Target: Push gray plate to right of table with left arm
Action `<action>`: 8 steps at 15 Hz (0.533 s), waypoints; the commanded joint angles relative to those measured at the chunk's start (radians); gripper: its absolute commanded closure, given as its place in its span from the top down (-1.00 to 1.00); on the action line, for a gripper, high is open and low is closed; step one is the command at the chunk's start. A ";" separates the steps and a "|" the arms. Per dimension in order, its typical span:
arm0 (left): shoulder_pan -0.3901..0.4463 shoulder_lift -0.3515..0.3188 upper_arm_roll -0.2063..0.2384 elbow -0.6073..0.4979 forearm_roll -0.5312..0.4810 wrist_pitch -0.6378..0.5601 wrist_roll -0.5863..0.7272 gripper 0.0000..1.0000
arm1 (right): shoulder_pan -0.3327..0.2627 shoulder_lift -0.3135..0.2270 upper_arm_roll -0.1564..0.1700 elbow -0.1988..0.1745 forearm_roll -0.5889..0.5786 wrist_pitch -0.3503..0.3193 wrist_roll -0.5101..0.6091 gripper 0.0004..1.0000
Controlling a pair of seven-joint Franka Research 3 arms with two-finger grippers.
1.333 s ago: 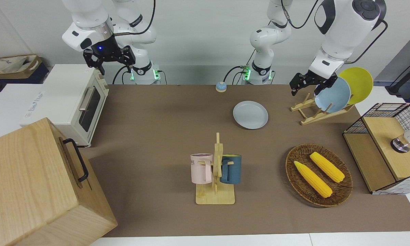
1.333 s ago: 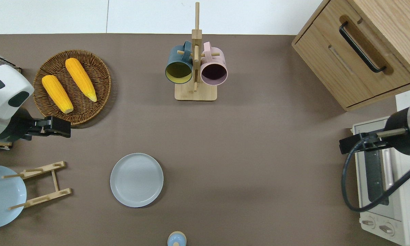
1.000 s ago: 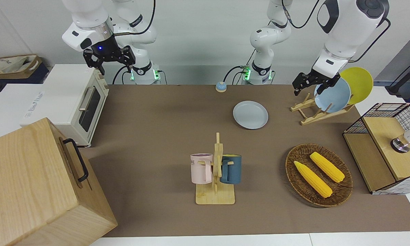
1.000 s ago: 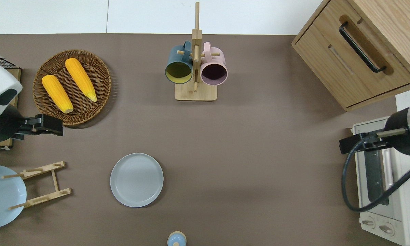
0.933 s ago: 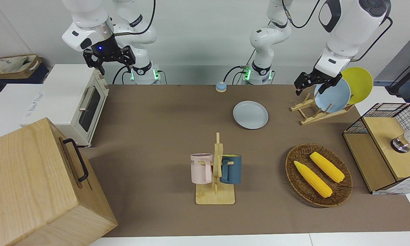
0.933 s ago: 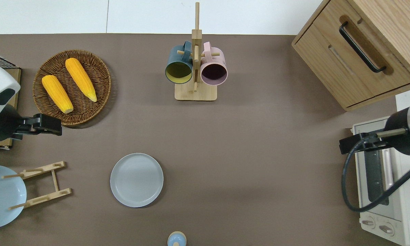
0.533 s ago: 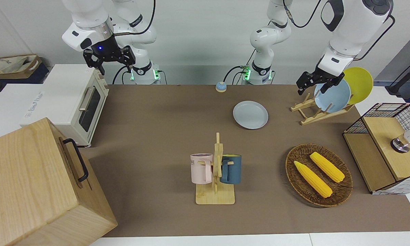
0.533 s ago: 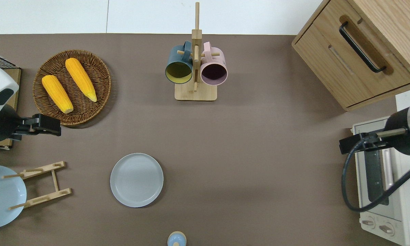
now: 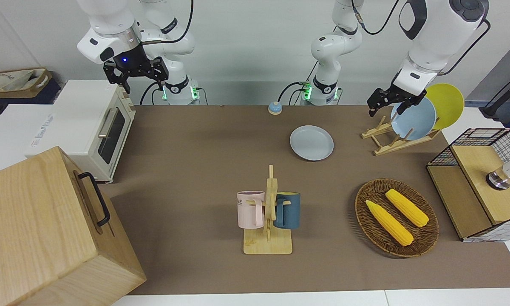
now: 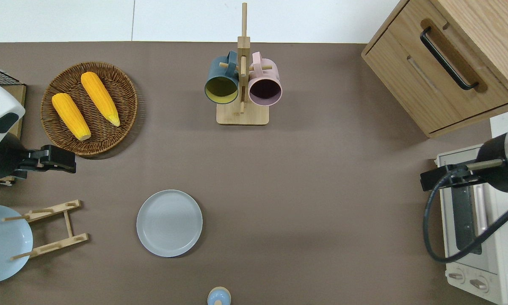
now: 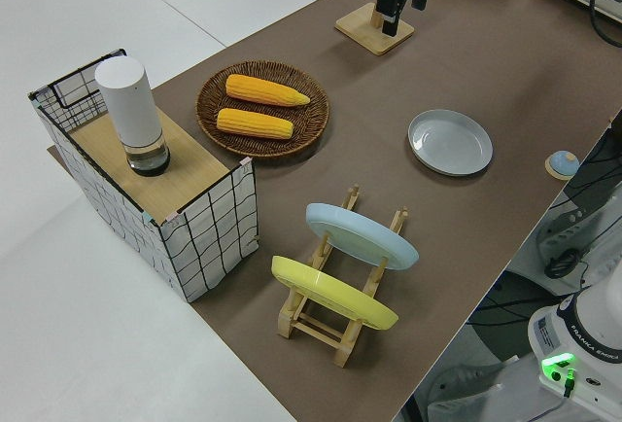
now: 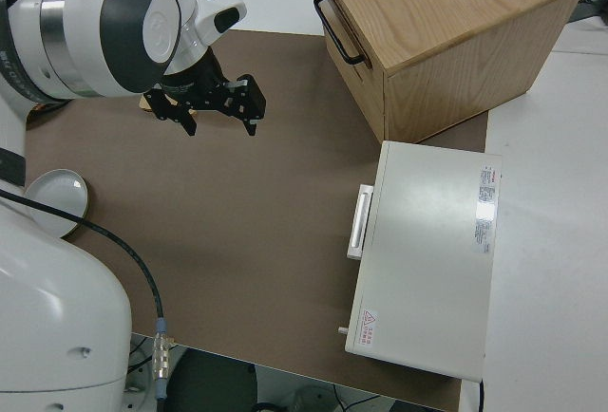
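your left gripper hangs over bare tabletop between the corn basket and plate rack, fingers apart; the gray plate lies flat, untouched, well apart.

In the overhead picture, a wicker basket sits upper left with two corn cobs lying side by side in it. At top centre a wooden mug rack hangs a dark blue mug and a pink mug. A wooden cabinet fills the upper right corner, a white toaster oven the lower right. A sky-blue plate leans in a wooden plate rack at lower left; a small bell sits at bottom centre.
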 commanded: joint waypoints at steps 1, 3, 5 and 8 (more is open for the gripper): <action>-0.001 -0.014 0.002 -0.010 0.004 -0.015 -0.008 1.00 | -0.020 -0.002 0.016 0.009 0.004 -0.016 0.013 0.97; -0.003 -0.028 0.002 -0.046 0.004 -0.003 -0.010 1.00 | -0.019 -0.002 0.016 0.009 0.004 -0.016 0.013 0.97; -0.003 -0.069 0.002 -0.126 0.004 0.046 -0.010 1.00 | -0.019 -0.002 0.016 0.009 0.004 -0.016 0.013 0.97; -0.003 -0.141 0.002 -0.276 -0.011 0.147 -0.010 1.00 | -0.019 -0.002 0.016 0.009 0.004 -0.016 0.012 0.97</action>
